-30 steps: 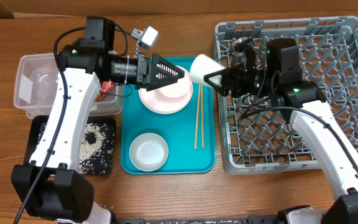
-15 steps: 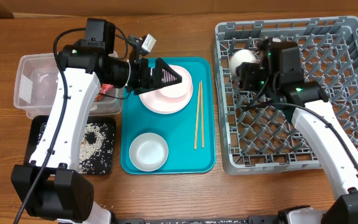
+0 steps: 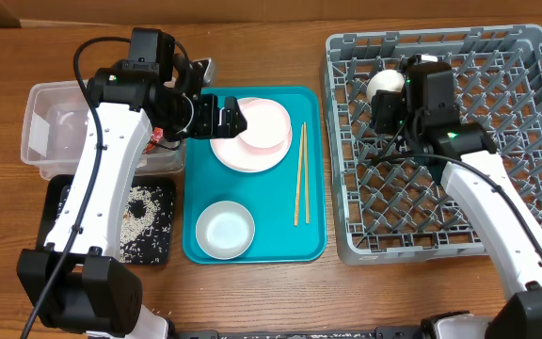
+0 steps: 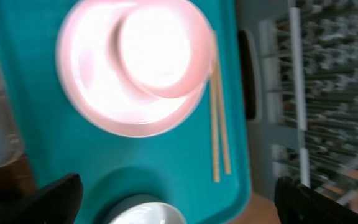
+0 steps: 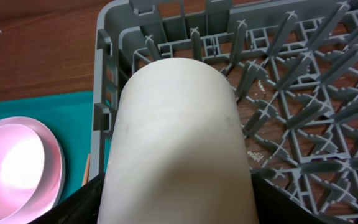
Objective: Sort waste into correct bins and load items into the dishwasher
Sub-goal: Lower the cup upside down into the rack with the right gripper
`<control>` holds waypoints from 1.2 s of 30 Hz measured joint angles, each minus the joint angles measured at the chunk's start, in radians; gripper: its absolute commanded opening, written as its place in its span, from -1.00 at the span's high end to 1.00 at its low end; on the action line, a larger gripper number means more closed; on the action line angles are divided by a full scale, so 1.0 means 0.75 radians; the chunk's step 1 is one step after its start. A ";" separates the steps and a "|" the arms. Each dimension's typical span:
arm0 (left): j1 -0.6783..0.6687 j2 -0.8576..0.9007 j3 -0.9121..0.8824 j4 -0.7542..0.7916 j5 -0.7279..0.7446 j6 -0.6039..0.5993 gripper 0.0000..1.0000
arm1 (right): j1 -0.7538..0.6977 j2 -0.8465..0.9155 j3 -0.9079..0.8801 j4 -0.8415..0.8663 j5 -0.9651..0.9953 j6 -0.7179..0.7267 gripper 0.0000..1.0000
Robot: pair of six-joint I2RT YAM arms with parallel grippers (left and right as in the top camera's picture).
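Wooden tabletop point(image 3: 252, 292), overhead view: one teal tray point(image 3: 310, 240), one grey dish rack point(image 3: 342, 235), one clear tub point(image 3: 45, 113), one black tray point(image 3: 55, 198). The teal tray carries one pink plate point(image 3: 229, 155), one pink bowl point(image 3: 262, 127), one white bowl point(image 3: 226, 229) and two chopsticks point(image 3: 299, 174), parallel, long axis along the tray's right edge.

Left wrist view: the left gripper point(image 4: 178, 186) is spread wide above the plate, empty.

Right wrist view: the right gripper point(image 5: 178, 193) pinches one cream cup point(image 5: 176, 124) over the rack's corner, long axis along the fingers.
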 measured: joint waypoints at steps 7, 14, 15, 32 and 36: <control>0.000 0.000 0.000 -0.001 -0.204 0.001 -1.00 | 0.000 0.122 0.000 0.048 -0.025 0.003 -0.28; 0.000 0.000 0.000 0.000 -0.237 0.000 -1.00 | 0.000 0.156 0.000 0.084 -0.030 0.004 -0.29; 0.000 0.000 0.000 0.000 -0.237 0.000 -1.00 | 0.000 0.156 0.000 0.085 -0.030 0.004 -0.28; 0.000 0.000 0.000 0.000 -0.243 0.001 -1.00 | 0.002 0.212 0.000 0.092 -0.122 0.005 -0.36; 0.000 0.000 0.000 0.000 -0.243 0.000 -1.00 | 0.002 0.232 0.000 0.103 -0.126 0.004 -0.39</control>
